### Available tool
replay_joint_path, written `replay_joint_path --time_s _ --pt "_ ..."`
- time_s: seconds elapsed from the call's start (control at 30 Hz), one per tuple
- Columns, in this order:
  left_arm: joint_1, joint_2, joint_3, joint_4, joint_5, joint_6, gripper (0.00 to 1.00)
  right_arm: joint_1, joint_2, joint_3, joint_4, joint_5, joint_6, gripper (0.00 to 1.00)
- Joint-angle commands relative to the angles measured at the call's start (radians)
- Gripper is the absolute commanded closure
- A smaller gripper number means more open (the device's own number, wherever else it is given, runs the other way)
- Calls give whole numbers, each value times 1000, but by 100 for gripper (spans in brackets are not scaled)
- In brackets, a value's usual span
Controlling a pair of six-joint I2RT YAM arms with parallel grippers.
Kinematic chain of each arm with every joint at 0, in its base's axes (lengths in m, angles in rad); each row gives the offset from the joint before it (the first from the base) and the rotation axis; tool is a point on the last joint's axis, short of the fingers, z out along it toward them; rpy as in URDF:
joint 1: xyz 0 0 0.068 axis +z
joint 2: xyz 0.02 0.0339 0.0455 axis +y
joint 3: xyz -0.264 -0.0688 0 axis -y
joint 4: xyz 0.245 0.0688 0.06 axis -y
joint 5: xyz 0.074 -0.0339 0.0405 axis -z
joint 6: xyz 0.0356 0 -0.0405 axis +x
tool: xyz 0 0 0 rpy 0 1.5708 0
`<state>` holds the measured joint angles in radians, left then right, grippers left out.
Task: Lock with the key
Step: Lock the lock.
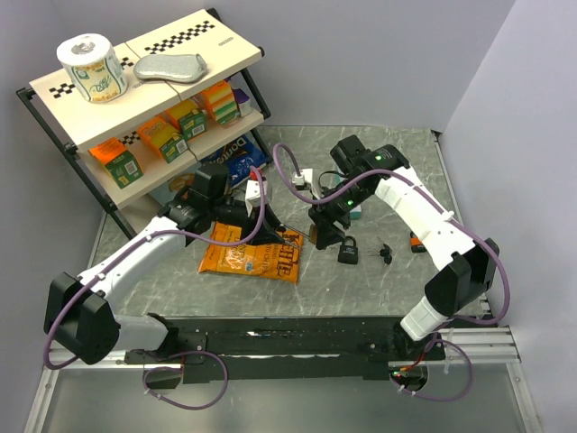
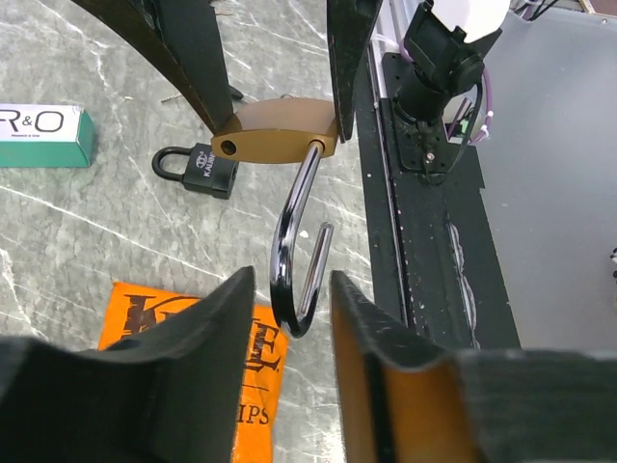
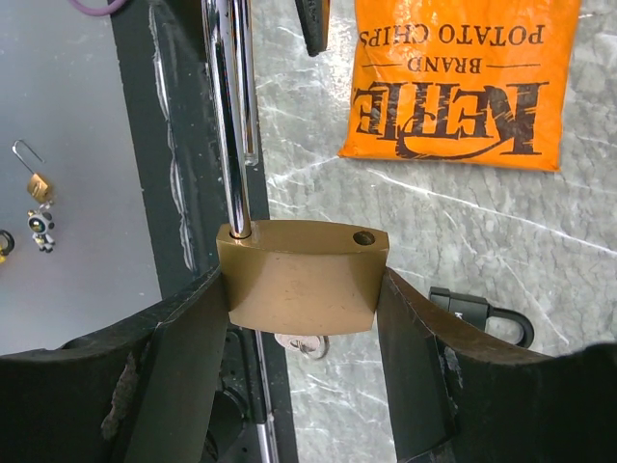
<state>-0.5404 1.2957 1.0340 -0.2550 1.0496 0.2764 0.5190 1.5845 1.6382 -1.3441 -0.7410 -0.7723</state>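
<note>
Watch for brass padlock [image 3: 304,275] twisting out of clamped right claw [image 3: 304,289], or shackle [image 2: 281,241] tip missing its hole, if pushed off-axis by left claw [image 2: 289,289], parted loosely around it.

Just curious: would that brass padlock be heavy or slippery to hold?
Probably heavy for its size: the brass padlock looks solid metal. Its smooth sides may slip in the right pincer. The open shackle likely swivels freely.
</note>
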Motion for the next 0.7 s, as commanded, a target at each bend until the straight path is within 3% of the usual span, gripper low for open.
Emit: replay_joint_path --time_s 0.0,0.2,0.33,0.37,0.47,0.5,0.57,0.67 --pt "-4 -21 0 -1 24 41 60 7 -81 49 -43 -69 -27 100" --pt "-4 -10 11 -4 29 43 75 10 -95 41 -43 -75 -25 100" --pt "-6 -6 23 -4 35 37 99 10 -101 38 -29 -80 -21 100" --pt "-4 -4 29 -10 47 30 99 9 -98 44 -33 -80 -19 100" --pt "8 -10 35 89 59 -84 99 -10 -84 72 -38 -90 21 9" --pt "20 -19 29 138 66 -139 99 -26 -89 72 -41 -109 13 1" --pt "52 -29 15 232 76 -311 99 -88 -118 54 -26 -165 11 1" --pt "71 -45 29 315 66 -404 99 -152 -168 14 22 -198 10 1"
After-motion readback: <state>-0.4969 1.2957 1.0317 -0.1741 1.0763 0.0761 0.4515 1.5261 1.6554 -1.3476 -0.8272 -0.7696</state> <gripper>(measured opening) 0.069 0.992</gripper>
